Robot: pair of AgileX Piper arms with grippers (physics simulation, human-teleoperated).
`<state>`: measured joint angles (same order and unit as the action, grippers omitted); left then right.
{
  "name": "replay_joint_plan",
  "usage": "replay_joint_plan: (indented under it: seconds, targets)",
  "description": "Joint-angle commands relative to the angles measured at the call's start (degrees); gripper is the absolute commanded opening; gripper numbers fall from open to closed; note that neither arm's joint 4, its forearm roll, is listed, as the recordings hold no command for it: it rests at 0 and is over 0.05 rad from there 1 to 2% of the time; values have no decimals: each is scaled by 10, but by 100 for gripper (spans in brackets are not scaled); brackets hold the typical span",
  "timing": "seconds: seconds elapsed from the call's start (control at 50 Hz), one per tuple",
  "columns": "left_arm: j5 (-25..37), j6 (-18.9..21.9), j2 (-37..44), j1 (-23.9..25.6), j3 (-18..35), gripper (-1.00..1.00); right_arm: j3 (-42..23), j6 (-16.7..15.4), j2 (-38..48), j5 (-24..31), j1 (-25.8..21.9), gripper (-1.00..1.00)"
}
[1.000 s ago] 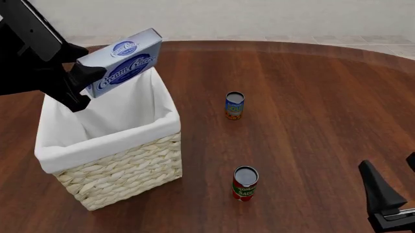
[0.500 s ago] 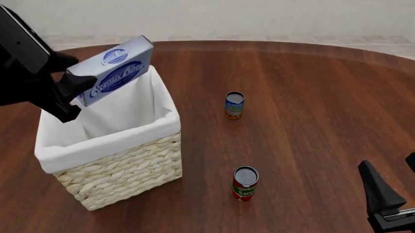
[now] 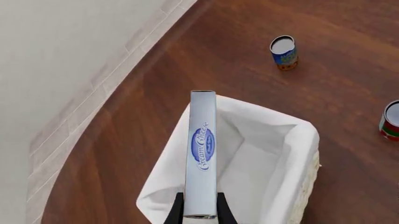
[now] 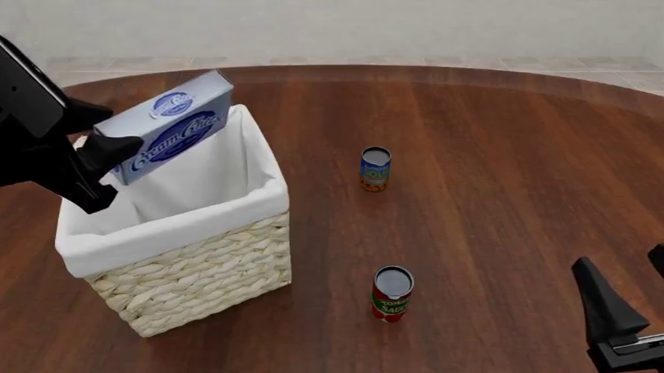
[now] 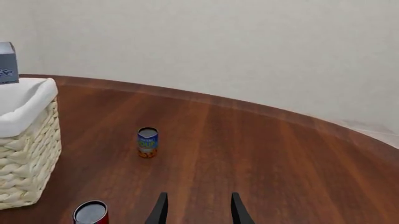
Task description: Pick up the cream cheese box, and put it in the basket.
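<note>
The cream cheese box [image 4: 171, 124], a white carton with blue oval logos, hangs tilted over the far left part of the basket [image 4: 192, 268]. My left gripper [image 4: 99, 159] is shut on its lower end. In the left wrist view the cream cheese box [image 3: 202, 154] shows edge-on above the basket's white liner [image 3: 281, 154], held between the left gripper's fingers [image 3: 177, 212]. A corner of the cream cheese box [image 5: 6, 63] and the basket [image 5: 25, 154] also show in the right wrist view. My right gripper [image 5: 196, 210] stands open and empty near the table's front right, far from both.
Two small cans stand right of the basket: a blue and orange can [image 4: 375, 169] mid-table and a red tomato can [image 4: 393, 293] nearer the front. The round wooden table [image 4: 498, 155] ends at a pale wall behind.
My left gripper has carried the cream cheese box leftward and down, closer to the basket's opening. The right arm and both cans have stayed put.
</note>
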<state>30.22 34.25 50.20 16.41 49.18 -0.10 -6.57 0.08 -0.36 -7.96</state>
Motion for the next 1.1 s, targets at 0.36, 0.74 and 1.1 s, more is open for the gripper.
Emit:
replay_joint_plan:
  seconds: [0.36,0.74,1.1]
  targets:
    - [5,-2,-33,-14,-35,-100,0,-4,0,1,-3,100]
    - [2,-11,-29,-13,-54,-100,1,-18,115,-114,112,100]
    - [10,-3,-11,-20,-42,-100,1,-18,115,-114,112,100]
